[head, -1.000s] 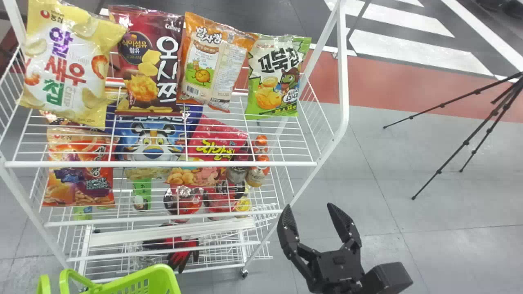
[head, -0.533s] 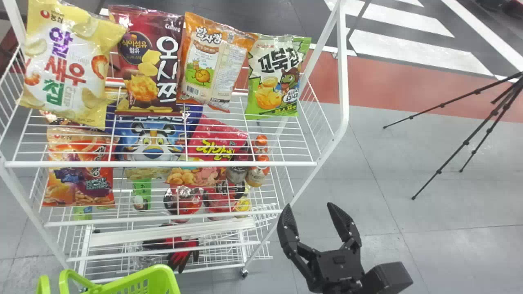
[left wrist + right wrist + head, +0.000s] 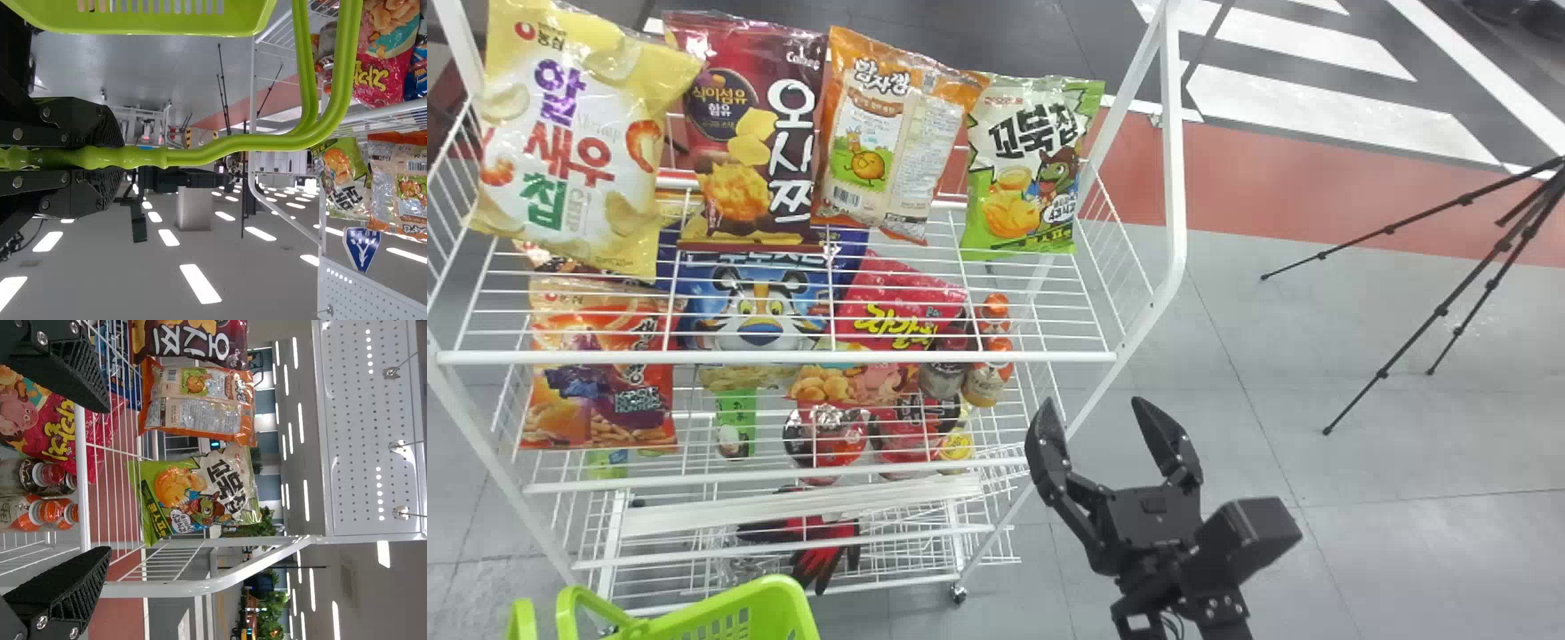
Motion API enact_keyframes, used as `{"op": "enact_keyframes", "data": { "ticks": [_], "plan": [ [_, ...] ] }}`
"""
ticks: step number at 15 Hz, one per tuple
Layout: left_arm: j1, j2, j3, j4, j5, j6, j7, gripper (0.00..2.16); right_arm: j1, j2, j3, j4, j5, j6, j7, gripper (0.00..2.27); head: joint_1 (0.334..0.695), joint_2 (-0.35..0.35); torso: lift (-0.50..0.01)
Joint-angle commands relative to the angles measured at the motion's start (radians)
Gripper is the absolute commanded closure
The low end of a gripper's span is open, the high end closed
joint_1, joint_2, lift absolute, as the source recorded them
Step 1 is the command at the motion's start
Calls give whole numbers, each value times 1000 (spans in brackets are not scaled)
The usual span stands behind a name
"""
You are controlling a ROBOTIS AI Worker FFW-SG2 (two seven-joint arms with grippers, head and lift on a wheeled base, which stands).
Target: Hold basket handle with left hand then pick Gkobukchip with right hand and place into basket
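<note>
Since the black left gripper is pinching the knobbly lime-green plastic handle of the slotted basket, the step in hand looks to be reaching for the Gkobukchip, a puffed, glossy green-and-white pillow bag standing at the right end of the white wire rack's top shelf. Lower and farther right, the black right gripper has its curved, ridged fingers spread, empty; it should next rise and straddle the bag. The slick, crinkled film and air-plump belly probably want a gentle squeeze.
</note>
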Motion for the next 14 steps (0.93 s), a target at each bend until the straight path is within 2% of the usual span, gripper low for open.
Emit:
{"op": "enact_keyframes", "data": {
  "ticks": [1,8,14],
  "plan": [
    [0,1,-1,-3,1,0,1,1889,-57,2,-1,-9,9,91,-1,46,695,-350,0],
    [0,4,-3,-9,-1,0,7,1889,-263,14,5,-5,17,398,-1,46,695,-311,0],
    [0,6,-3,-9,-1,0,10,1889,-441,48,16,29,15,606,-2,46,695,-268,0]
  ]
}}
